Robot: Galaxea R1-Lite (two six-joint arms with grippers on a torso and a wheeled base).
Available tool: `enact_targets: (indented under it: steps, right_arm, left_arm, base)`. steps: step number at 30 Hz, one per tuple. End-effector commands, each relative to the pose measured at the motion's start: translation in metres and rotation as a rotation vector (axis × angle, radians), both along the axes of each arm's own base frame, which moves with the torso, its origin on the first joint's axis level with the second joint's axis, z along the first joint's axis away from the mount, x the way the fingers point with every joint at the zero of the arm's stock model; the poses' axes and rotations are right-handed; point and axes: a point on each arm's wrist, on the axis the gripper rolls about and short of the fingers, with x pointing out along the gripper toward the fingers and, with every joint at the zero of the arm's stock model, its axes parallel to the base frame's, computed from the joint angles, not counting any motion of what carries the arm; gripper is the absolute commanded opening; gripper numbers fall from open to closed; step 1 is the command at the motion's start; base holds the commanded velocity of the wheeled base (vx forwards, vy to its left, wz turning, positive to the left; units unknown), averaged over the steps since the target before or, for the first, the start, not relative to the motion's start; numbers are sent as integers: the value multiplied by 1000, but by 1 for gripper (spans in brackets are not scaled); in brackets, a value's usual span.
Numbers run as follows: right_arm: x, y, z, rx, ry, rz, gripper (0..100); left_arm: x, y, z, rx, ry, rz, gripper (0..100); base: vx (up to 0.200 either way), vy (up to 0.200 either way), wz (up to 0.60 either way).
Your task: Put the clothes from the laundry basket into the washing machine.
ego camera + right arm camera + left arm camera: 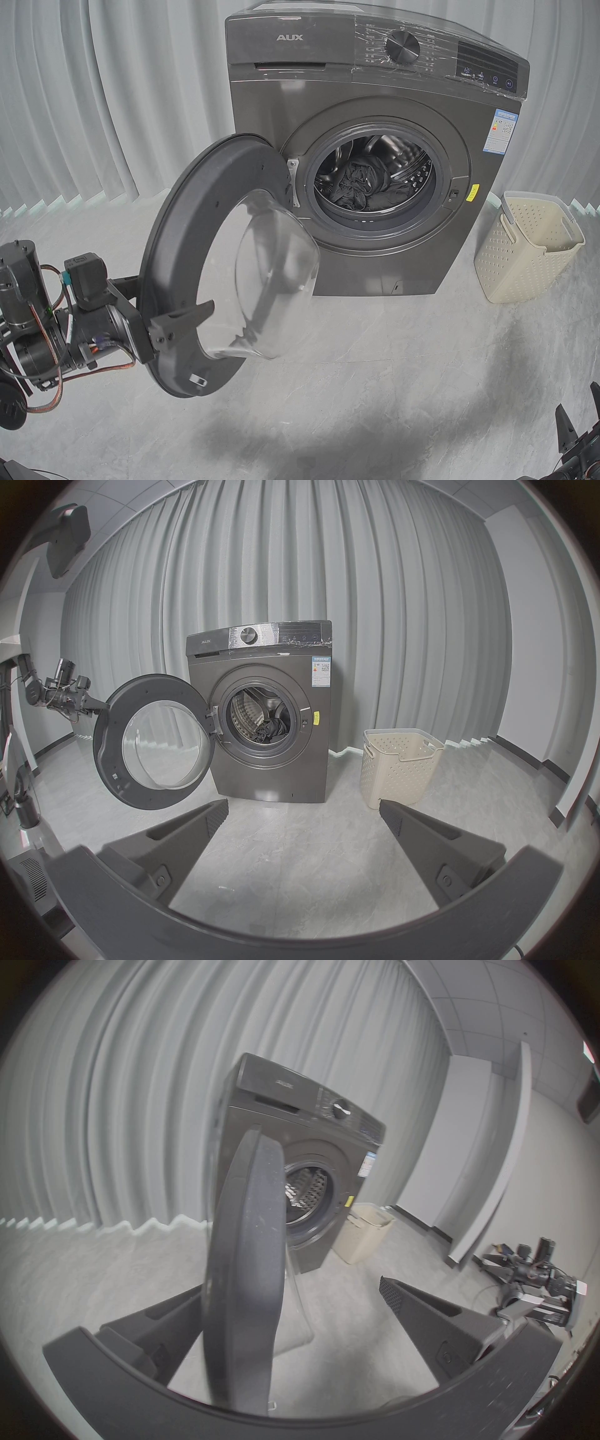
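Observation:
The grey washing machine [350, 81] stands with its round door [187, 231] swung wide to the left. Dark clothes [361, 182] lie inside the drum, also visible in the right wrist view [270, 729]. The cream laundry basket [528, 250] sits on the floor right of the machine, and no clothes show above its rim. My left gripper [200, 312] is open at the door's lower outer edge, and the door rim [244, 1272] stands between its spread fingers. My right gripper [580, 412] is open, low at the front right, well back from the machine and holding nothing.
Pale curtains hang behind the machine and the basket [400, 764]. Bare grey floor [387, 375] stretches in front of the machine. The open door [156, 742] juts into the space at the front left.

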Motion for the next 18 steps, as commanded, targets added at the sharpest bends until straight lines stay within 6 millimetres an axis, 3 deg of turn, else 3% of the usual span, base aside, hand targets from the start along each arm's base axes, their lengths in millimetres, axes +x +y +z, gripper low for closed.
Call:
enact_targets:
  steps: [1, 13, 18]
  right_arm:
    - [0, 0, -5, 0, 1, 0, 100]
    - [0, 0, -5, -2, 1, 0, 100]
    - [0, 0, -5, -2, 1, 0, 100]
  left_arm:
    - [-18, -16, -1, -1, -7, -109, 100]
    - [-51, 6, 3, -34, -69, -73, 100]
    - [-47, 18, 0, -18, -57, 9, 100]
  base:
    - [0, 0, 0]
    - [0, 0, 0]
    - [0, 0, 0]
